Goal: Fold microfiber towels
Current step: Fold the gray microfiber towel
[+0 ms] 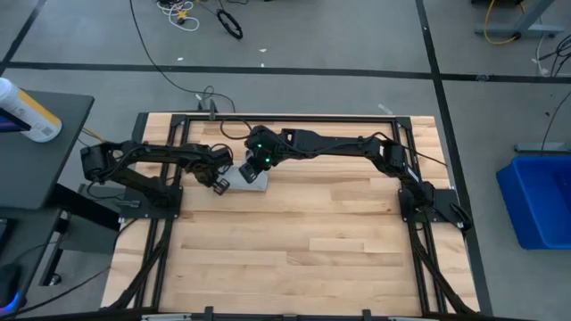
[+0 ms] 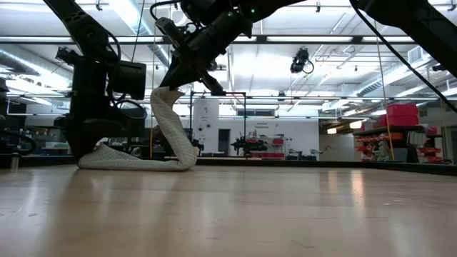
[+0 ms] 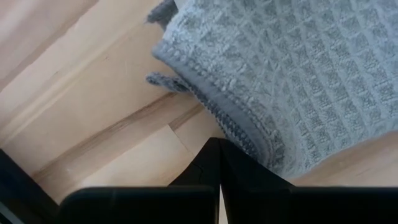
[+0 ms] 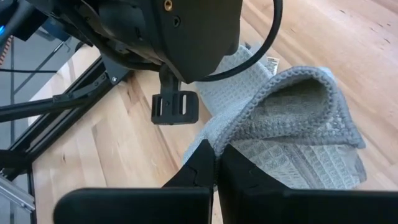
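The pale grey-blue microfiber towel (image 1: 254,181) lies in a small bundle on the wooden table, left of centre toward the far edge. In the low view one end of the towel (image 2: 136,163) lies flat on the table and the other end rises in a steep fold. My right gripper (image 2: 173,86) is shut on that raised end, above the table. My left gripper (image 1: 220,185) is shut and low at the towel's left end, with its tips (image 3: 217,146) at the hem. The white tag shows in the right wrist view. My left gripper has its shut tips at the towel's hemmed edge (image 3: 239,134), near a corner that lies on the table. The fingers slant down from the table's left. Whether they pin the hem or only stand beside it, I cannot tell. My right gripper pinches the towel's hemmed edge (image 4: 231,138) between its two fingers, slanting down from the table's right. The held end is lifted clear and curls over beside the fingers (image 4: 298,99). The cloth below hangs slack down to the part on the table (image 2: 182,160).
A bright blue plastic bin (image 1: 540,201) stands on the floor beyond the table's right edge. A side stand with a bottle (image 1: 27,111) is at the left. The black table frame (image 1: 178,120) borders the far corners. Bare wood (image 1: 294,259) lies toward the near edge.
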